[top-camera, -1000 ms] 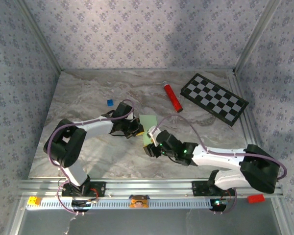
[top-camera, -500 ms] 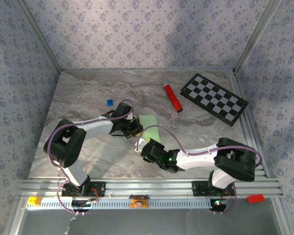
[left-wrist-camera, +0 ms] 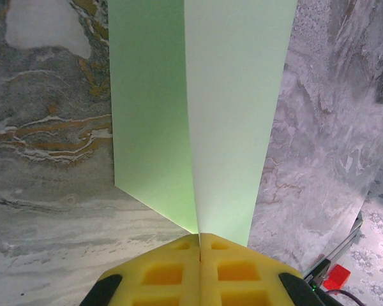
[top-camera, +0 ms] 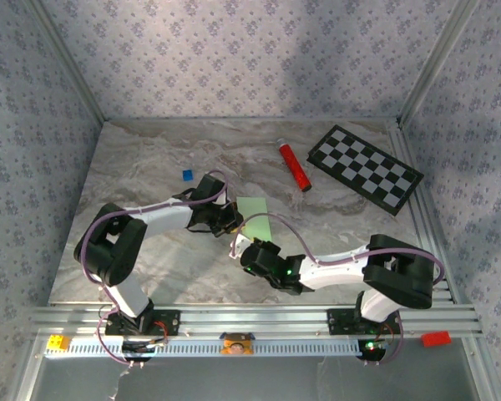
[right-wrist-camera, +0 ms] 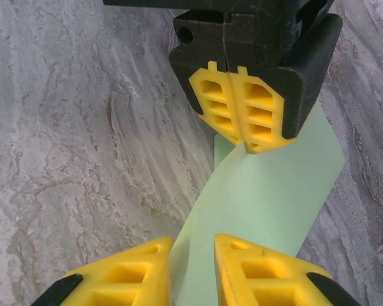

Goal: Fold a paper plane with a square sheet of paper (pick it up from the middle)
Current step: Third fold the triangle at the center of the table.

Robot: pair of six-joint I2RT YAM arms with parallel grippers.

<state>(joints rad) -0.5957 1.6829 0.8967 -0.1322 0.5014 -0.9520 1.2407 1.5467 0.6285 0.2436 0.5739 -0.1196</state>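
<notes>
As the left hand (left-wrist-camera: 199, 239) clamps shut on the sheet of paper (left-wrist-camera: 230, 115) at its centre crease, the right hand (right-wrist-camera: 193, 252), slightly open, straddles the sheet's near edge. Best to close squarely on that edge, no tugging, halves kept aligned. Paper: pale green, plain, creased down the middle, curving between both hands.

Centre: left fingers (right-wrist-camera: 263, 115) clamped on the green sheet (right-wrist-camera: 274, 197), right fingers (right-wrist-camera: 255, 274) narrowly parted at its near end, little room between them
Far right: red tube (top-camera: 293, 165) and checkerboard (top-camera: 365, 170) lie out of the way
Left: open desk (top-camera: 134, 159) around a tiny blue square (top-camera: 186, 175)
</notes>
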